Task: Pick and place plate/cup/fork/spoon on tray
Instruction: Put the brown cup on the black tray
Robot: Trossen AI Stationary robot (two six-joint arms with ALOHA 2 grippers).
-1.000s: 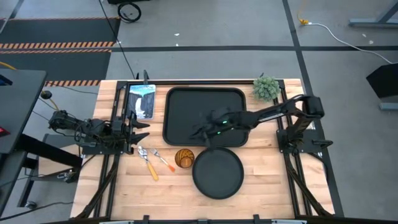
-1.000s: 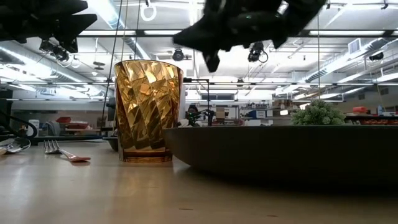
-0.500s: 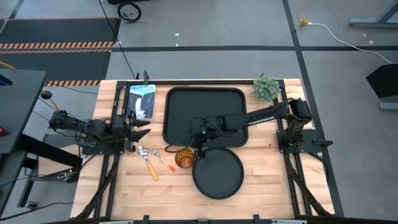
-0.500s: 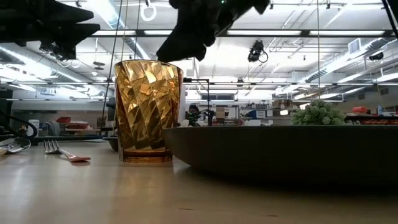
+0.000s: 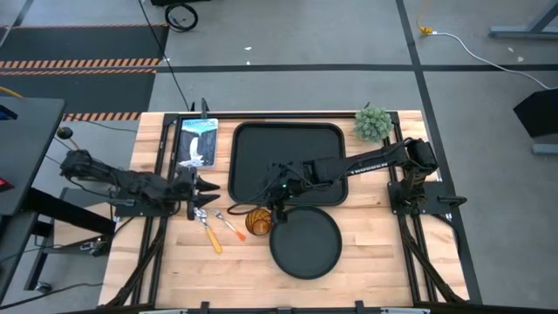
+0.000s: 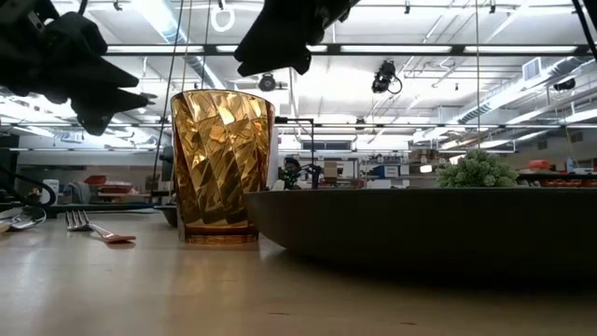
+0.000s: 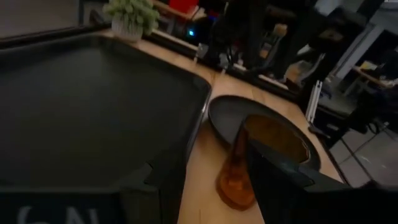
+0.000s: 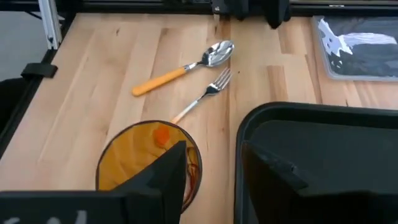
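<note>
The amber ribbed cup (image 5: 258, 221) stands upright on the wood, between the near rim of the black tray (image 5: 288, 131) and the round black plate (image 5: 305, 244). Left of it lie the fork (image 8: 202, 96) and the spoon (image 8: 186, 65), flat on the table. My right gripper (image 5: 272, 202) hovers open just above the cup (image 6: 222, 168), one finger (image 8: 171, 171) over its rim, touching nothing. My left gripper (image 5: 209, 190) is open in the air left of the tray's near corner, above the cutlery, facing the cup (image 7: 239, 174).
A small green plant (image 5: 373, 123) stands at the tray's far right corner. A clear packet (image 5: 199, 139) lies left of the tray at the back. Bare wood shows in front of the plate and near the left front edge.
My right gripper has swung from above the tray toward the table's near left, to just above the cup, and has opened. My left gripper has moved right, nearer and lower, toward the spoon and fork. Cup, plate and cutlery have stayed put.
</note>
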